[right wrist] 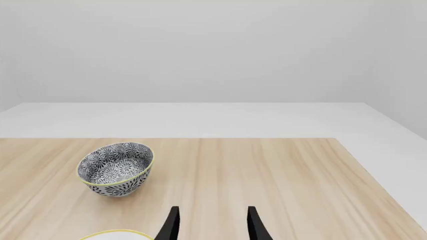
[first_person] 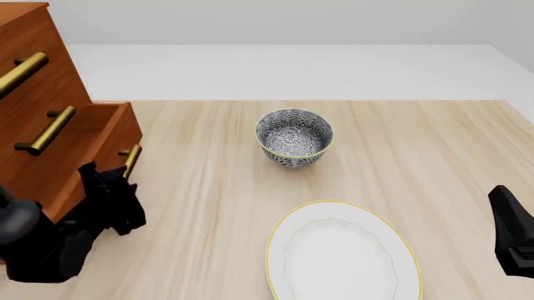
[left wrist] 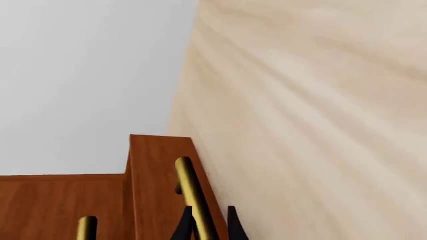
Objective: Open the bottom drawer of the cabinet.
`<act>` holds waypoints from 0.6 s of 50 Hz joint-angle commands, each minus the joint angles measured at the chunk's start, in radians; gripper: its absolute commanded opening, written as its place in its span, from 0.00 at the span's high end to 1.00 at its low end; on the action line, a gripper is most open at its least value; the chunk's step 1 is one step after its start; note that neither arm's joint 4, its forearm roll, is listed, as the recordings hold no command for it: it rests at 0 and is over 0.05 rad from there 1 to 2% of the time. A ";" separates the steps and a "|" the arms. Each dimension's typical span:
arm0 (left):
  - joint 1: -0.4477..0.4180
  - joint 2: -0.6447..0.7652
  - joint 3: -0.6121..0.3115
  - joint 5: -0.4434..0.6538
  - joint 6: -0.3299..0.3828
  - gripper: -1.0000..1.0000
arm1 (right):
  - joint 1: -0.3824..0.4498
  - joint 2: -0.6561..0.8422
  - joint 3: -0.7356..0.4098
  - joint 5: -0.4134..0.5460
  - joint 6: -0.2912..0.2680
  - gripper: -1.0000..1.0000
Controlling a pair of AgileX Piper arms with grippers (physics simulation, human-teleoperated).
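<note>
The cabinet stands at the table's far left, reddish-brown, with three brass bar handles. Its bottom drawer juts out from the cabinet front, partly open. My left gripper sits at that drawer's brass handle. In the left wrist view the left gripper has a black finger on each side of the handle, shut on it, with the drawer front behind. My right gripper rests at the right edge; the right wrist view shows it open and holding nothing.
A patterned bowl stands mid-table, also seen in the right wrist view as the bowl. A white plate with a yellow rim lies near the front. The middle drawer's handle is above the left gripper.
</note>
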 commanded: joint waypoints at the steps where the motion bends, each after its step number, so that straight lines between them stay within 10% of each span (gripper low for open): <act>1: -0.145 0.125 -0.092 0.000 -0.024 1.00 | 0.000 0.000 0.000 0.000 0.000 0.00; 29: -0.229 0.045 -0.040 0.000 -0.061 1.00 | 0.000 0.000 0.000 0.000 0.000 0.00; 30: -0.239 0.044 -0.036 0.000 -0.061 0.00 | 0.000 0.000 0.000 0.000 0.000 0.00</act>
